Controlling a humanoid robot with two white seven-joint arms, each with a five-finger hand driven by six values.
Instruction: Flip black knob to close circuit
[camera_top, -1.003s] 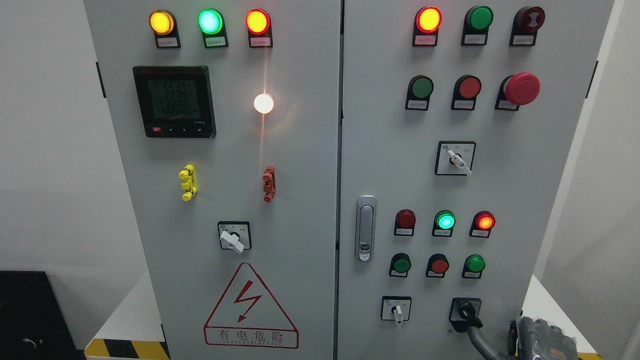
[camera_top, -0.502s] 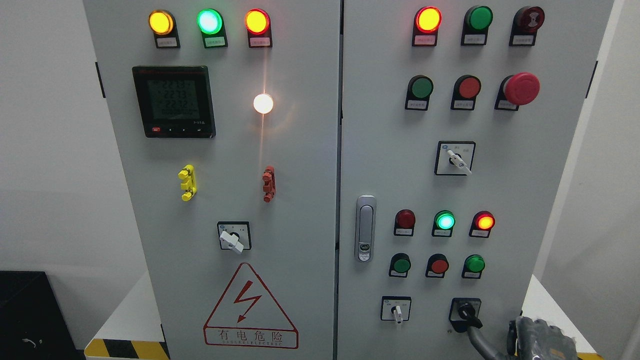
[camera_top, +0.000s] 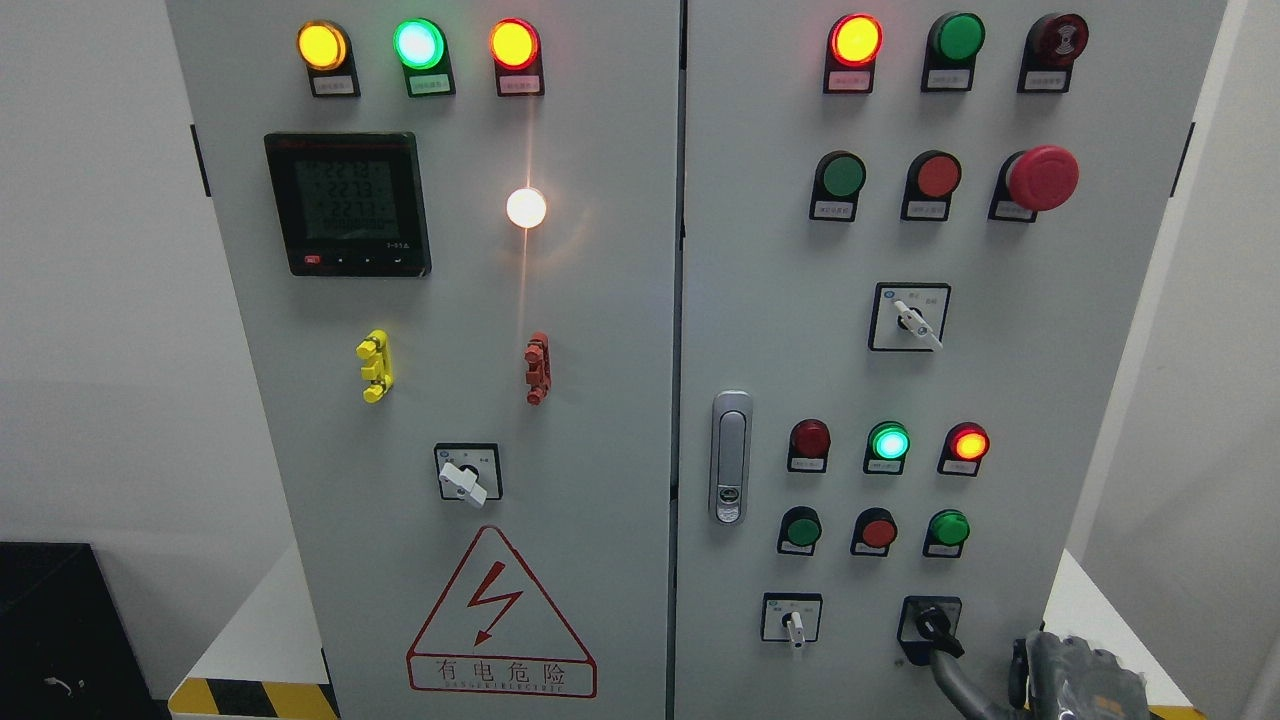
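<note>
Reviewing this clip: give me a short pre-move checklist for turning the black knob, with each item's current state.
1. Black knob in view at the lower right of the right door: ok.
2. Right hand in frame, low and right of the knob: ok.
3. Hand gripping the knob: not ok; a grey finger-like part reaches toward it, contact cannot tell.
4. Fingers open or curled: cannot tell, hand cut off by the frame edge.
5. Left hand clear of the panel: ok, out of view.

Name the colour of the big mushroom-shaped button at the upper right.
Red: the mushroom button, clearest in the head view.
</note>
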